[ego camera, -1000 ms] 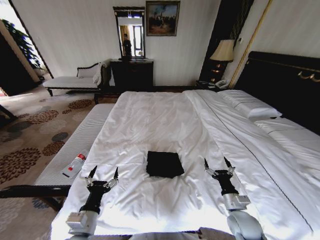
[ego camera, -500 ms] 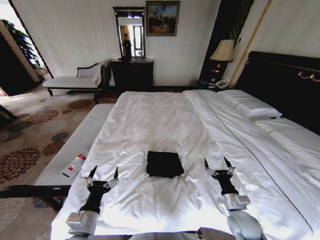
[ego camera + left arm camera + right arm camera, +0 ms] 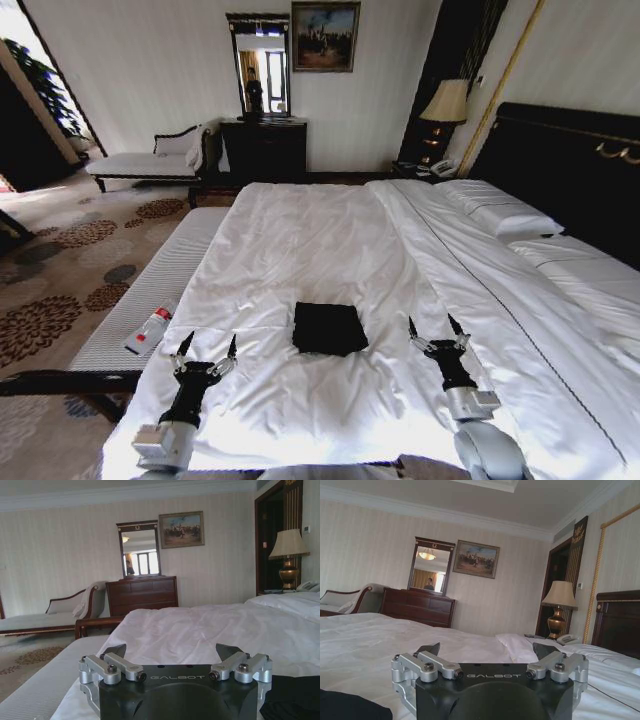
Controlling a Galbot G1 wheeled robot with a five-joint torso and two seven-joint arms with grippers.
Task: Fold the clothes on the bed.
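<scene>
The clothes (image 3: 329, 328) lie as a small, compact black folded square on the white duvet of the bed (image 3: 300, 240), near its foot. My left gripper (image 3: 208, 345) is held well above the duvet to the left of the black square, open and holding nothing. To the right of it, at about the same distance, my right gripper (image 3: 436, 325) is open and holds nothing. An edge of the clothes (image 3: 295, 697) shows beside the left gripper (image 3: 172, 650) in the left wrist view. A dark corner of the clothes (image 3: 350, 706) shows beside the right gripper (image 3: 487, 650) in the right wrist view.
A narrow white-cushioned bench (image 3: 150, 300) runs along the bed's left side with a red-and-white bottle (image 3: 150, 328) on it. Pillows (image 3: 500, 212) and the dark headboard (image 3: 570, 170) are at the right. A dresser (image 3: 262, 148), chaise (image 3: 150, 160) and lamp (image 3: 445, 105) stand at the far wall.
</scene>
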